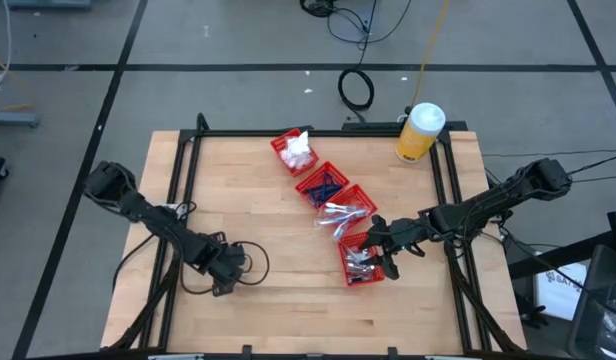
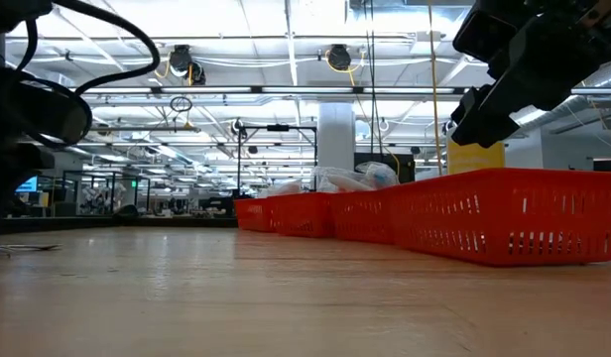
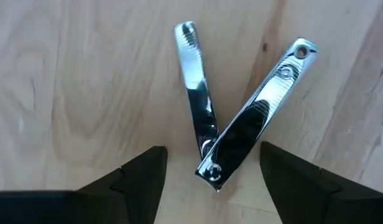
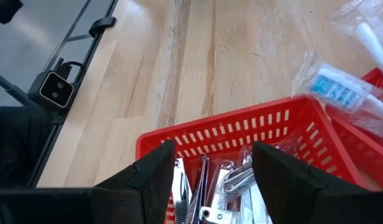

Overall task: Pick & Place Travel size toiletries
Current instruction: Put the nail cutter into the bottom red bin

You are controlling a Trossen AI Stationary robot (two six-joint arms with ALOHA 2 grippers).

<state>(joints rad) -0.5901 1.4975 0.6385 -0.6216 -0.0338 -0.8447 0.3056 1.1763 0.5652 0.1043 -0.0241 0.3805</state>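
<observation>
A silvery nail clipper (image 3: 241,118), its lever swung out into a V, lies flat on the wooden table. My left gripper (image 3: 211,149) points down over it, open, one finger on each side of the clipper's hinge end without touching it. In the high view that gripper (image 1: 225,280) is at the table's near left. My right gripper (image 1: 385,252) hovers open above the nearest red bin (image 1: 363,262), which holds several more silvery clippers (image 4: 210,186). Nothing is between its fingers (image 4: 154,174).
Several red bins run in a diagonal row from the far middle to the near right, with white packets (image 1: 298,148), dark blue pieces (image 1: 323,185) and clear-wrapped sticks (image 1: 346,212). A tall yellow bottle (image 1: 420,130) stands at the far right. Bare wood lies between my two arms.
</observation>
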